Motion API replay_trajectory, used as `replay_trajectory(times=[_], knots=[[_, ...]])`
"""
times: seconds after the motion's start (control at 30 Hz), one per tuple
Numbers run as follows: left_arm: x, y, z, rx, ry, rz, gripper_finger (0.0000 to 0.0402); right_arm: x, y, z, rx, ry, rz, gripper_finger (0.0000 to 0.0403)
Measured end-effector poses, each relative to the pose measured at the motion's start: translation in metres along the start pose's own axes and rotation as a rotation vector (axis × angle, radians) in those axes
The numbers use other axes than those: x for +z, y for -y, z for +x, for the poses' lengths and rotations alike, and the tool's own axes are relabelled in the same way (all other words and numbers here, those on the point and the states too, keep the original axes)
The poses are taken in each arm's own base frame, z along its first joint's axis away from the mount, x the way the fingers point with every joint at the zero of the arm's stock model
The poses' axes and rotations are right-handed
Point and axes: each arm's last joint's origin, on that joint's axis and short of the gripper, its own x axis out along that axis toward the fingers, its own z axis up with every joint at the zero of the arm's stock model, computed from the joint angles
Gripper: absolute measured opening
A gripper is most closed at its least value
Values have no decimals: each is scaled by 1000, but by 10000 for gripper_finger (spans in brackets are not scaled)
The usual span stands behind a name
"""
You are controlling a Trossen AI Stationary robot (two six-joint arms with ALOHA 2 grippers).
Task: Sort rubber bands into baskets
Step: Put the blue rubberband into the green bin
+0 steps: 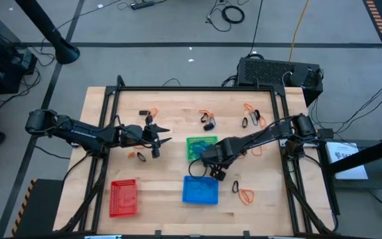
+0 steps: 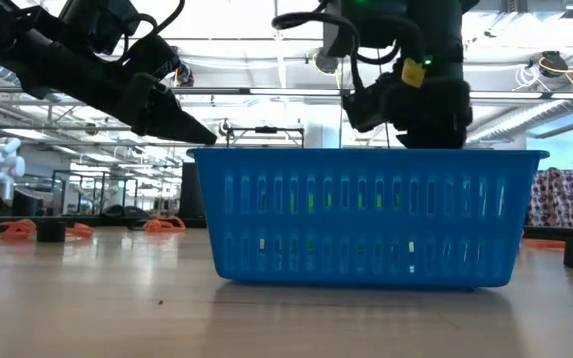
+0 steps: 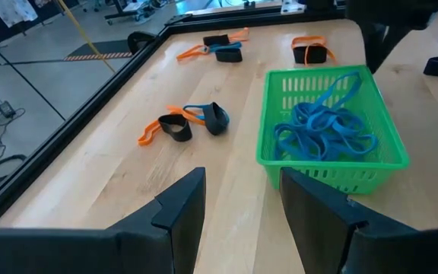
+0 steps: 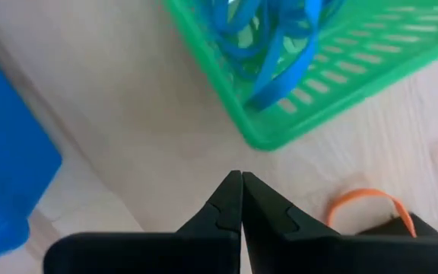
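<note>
Your right hand (image 4: 241, 199) is hanging with its fingers pressed together on nothing, low over the desk (image 1: 164, 192) between the green basket (image 1: 201, 147) and the blue basket (image 1: 199, 190). Blue rubber bands (image 3: 322, 125) are lying in the green basket; an orange band (image 4: 367, 202) is lying just beside your fingertips. Sweeping sideways from here, you are risking a knock against the green basket's wall, shoving it. Your left hand (image 3: 238, 202) is waiting spread and empty near the loose bands (image 3: 185, 122), which could scatter if brushed.

Dark jointed arms, black cabling; right pincer (image 4: 241, 199): black wedge fingers.
</note>
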Motion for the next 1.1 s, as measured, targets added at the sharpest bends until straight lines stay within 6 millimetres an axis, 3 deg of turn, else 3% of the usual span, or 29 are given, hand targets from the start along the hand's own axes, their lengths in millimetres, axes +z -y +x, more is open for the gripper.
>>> replay_trajectory(times=[0.2, 0.5, 0.63, 0.9, 1.1], knots=[[0, 0, 0, 0, 0, 0, 177, 2, 13, 0, -123, 19, 17, 0], [0, 0, 0, 0, 0, 1, 177, 13, 8, 0, 6, 66, -63, 0], [0, 0, 0, 0, 0, 0, 177, 7, 18, 0, -95, 0, -79, 0], [0, 0, 0, 0, -1, 1, 177, 13, 78, -8, -416, -136, -37, 0], [0, 0, 0, -1, -4, 2, 177, 23, 146, -43, -398, -60, 102, 0]])
